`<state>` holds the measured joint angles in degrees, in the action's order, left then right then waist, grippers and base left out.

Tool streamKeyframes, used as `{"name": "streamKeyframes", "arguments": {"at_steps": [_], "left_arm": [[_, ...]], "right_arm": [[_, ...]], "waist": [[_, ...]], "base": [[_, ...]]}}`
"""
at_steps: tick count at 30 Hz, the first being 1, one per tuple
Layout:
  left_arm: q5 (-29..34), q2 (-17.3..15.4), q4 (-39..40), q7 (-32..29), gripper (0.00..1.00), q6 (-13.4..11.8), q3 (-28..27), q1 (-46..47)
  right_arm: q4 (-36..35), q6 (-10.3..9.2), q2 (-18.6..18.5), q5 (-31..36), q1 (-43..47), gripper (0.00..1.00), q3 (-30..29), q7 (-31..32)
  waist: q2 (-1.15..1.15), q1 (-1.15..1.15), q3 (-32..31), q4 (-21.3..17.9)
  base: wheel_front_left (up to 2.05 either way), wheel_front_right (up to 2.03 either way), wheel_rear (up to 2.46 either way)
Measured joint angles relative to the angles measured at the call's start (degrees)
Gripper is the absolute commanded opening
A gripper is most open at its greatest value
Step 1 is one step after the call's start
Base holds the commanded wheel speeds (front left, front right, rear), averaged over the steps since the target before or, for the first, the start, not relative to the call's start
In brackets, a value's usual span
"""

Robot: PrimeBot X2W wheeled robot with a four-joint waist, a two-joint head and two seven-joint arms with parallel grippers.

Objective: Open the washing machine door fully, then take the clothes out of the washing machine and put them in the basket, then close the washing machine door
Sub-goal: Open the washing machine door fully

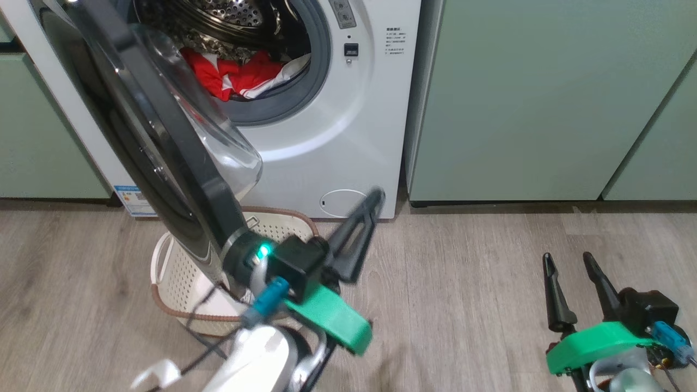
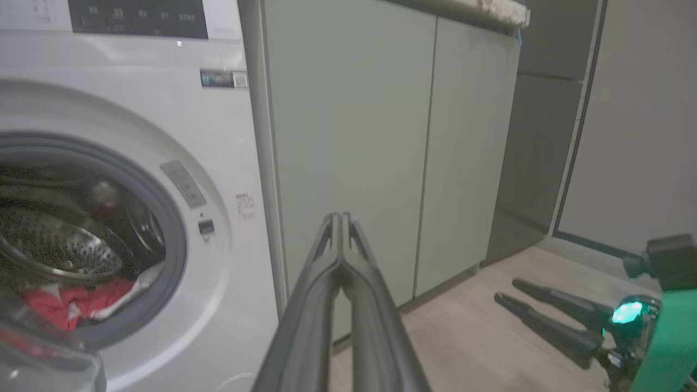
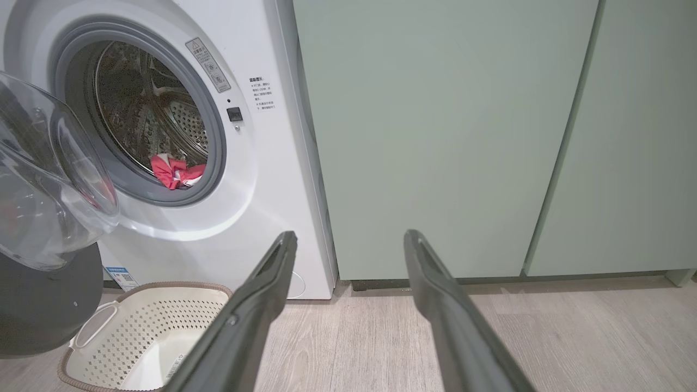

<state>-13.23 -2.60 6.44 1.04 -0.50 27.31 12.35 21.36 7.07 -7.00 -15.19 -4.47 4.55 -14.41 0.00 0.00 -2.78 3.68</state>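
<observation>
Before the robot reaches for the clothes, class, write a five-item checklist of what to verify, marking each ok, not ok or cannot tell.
1. Washing machine door stands clear of the drum: ok.
2. Clothes lying at the drum's front: ok.
3. Basket upright on the floor, empty: ok.
4. Right gripper open, holding nothing: ok.
5. Left gripper ready to grasp: not ok, fingers shut.

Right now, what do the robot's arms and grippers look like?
The left gripper and right gripper each have two long, dark, pointed fingers, a black block, a bright green bracket, a blue plug and a teal light. The left forearm is white, with thin black cables.
</observation>
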Motion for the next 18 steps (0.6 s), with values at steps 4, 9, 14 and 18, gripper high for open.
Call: {"name": "streamKeyframes", "arguments": {"at_steps": [4, 9, 14, 18], "left_arm": [[-0.91, -0.11, -7.27, 2.04, 0.00, 0.13, 3.09, -1.13], [-3.49, -0.12, -17.55, 5.54, 0.00, 0.46, 4.71, -1.48], [-4.99, -0.09, -28.29, 9.60, 0.00, -0.69, 3.64, -0.71], [-6.21, -0.08, -34.21, 12.01, 0.00, -2.66, -0.65, 2.60]], "right_arm": [[0.01, 0.00, 0.00, 0.01, -0.02, 1.00, -0.05, 0.00], [0.00, 0.00, 0.00, 0.01, -0.03, 1.00, 0.02, 0.00], [-0.01, 0.00, 0.00, 0.01, -0.05, 1.00, 0.01, 0.00], [0.00, 0.00, 0.00, 0.01, -0.05, 1.00, 0.01, 0.00]], "waist": [[0.00, 0.00, 0.08, 0.07], [0.00, 0.00, 0.23, -0.14], [0.00, 0.00, 0.46, -0.24], [0.00, 0.00, 0.54, -0.20]], "base": [[0.00, 0.00, 0.00], [0.00, 0.00, 0.00], [0.00, 0.00, 0.00], [0.00, 0.00, 0.00]]}}
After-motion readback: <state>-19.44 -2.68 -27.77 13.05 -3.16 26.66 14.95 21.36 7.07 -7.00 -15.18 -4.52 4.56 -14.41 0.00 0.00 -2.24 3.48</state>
